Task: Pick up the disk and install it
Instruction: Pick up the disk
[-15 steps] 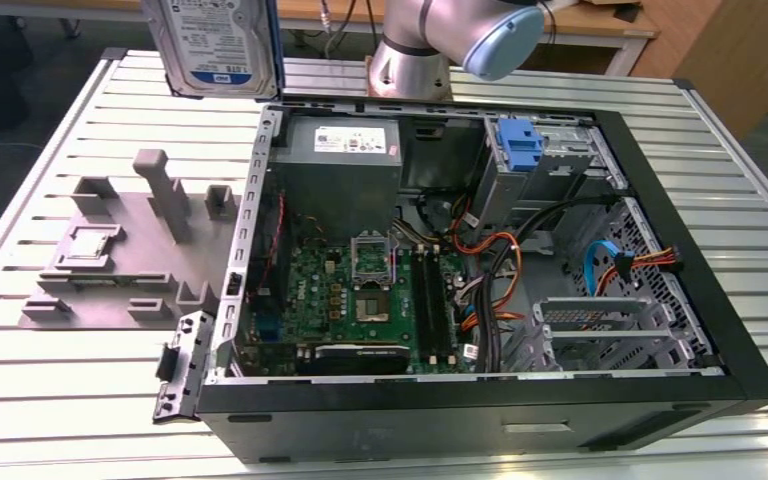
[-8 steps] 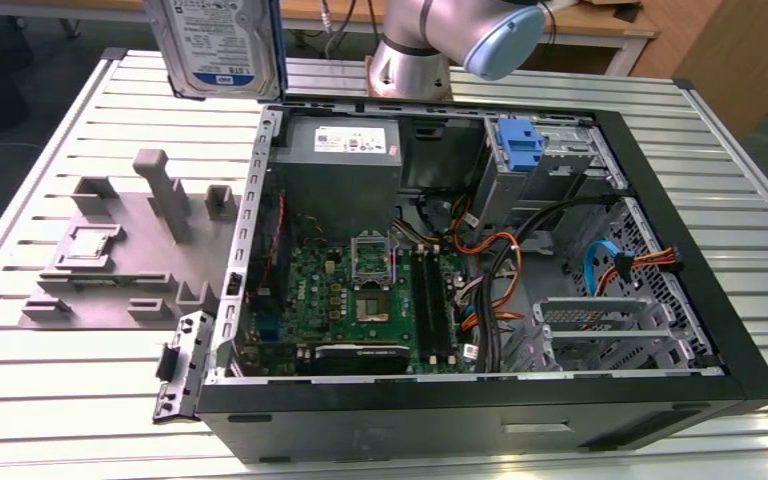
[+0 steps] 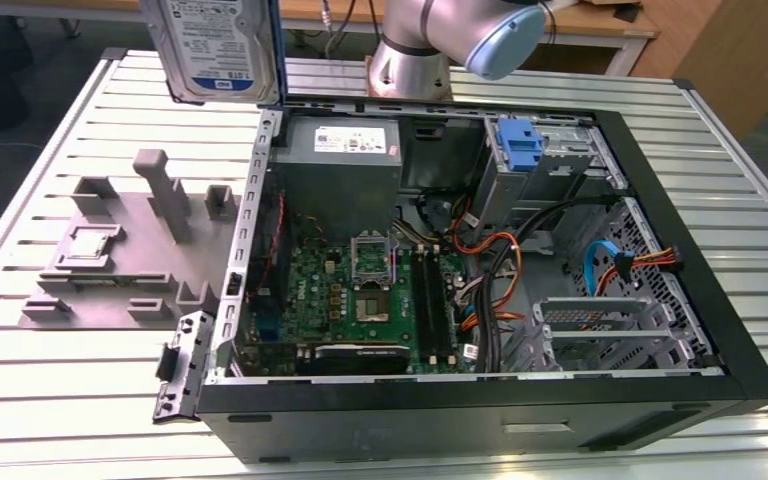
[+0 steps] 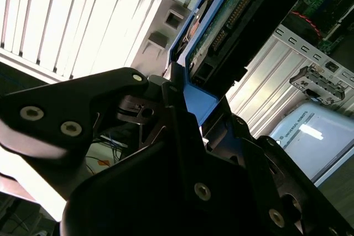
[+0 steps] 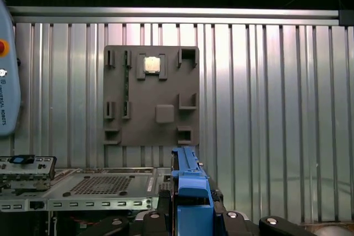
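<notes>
The disk (image 3: 213, 48), a silver drive with a blue-and-white label and blue side rails, hangs upright in the air above the slatted table, at the exterior view's top left, just outside the open computer case (image 3: 704, 330). In the first wrist view its blue rail (image 5: 191, 183) stands between the black fingers of my gripper (image 5: 189, 209), which is shut on it. The second wrist view shows the disk's green circuit board (image 4: 221, 23) and blue rail beyond my gripper (image 4: 180, 95).
A grey fixture plate (image 3: 117, 265) with slots and pegs lies on the table beside the case, and it carries a small square chip (image 5: 152, 64). Inside the case are a power-supply box (image 3: 344, 140), a blue bracket (image 3: 522, 150), a motherboard (image 3: 357, 290), cables and a metal drive cage (image 3: 604, 330).
</notes>
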Controlling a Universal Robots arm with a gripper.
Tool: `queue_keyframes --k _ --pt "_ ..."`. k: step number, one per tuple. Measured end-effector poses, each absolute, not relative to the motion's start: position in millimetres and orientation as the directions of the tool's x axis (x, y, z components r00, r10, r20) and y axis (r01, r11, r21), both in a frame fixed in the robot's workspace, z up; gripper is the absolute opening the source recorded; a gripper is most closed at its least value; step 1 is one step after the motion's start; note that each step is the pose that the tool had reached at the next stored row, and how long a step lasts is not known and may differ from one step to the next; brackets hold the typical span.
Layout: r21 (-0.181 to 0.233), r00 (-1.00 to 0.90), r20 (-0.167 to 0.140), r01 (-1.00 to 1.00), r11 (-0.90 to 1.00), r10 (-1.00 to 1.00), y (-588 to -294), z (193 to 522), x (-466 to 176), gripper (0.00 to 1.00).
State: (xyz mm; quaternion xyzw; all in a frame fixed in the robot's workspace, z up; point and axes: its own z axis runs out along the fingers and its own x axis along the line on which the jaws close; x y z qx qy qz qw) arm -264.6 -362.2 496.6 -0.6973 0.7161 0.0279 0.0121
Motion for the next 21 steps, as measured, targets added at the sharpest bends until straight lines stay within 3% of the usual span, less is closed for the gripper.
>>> queue_keyframes --k 21 --pt "0.023 -0.029 -0.056 -0.999 0.027 -0.998 -364.6 496.6 -250.5 0.36"
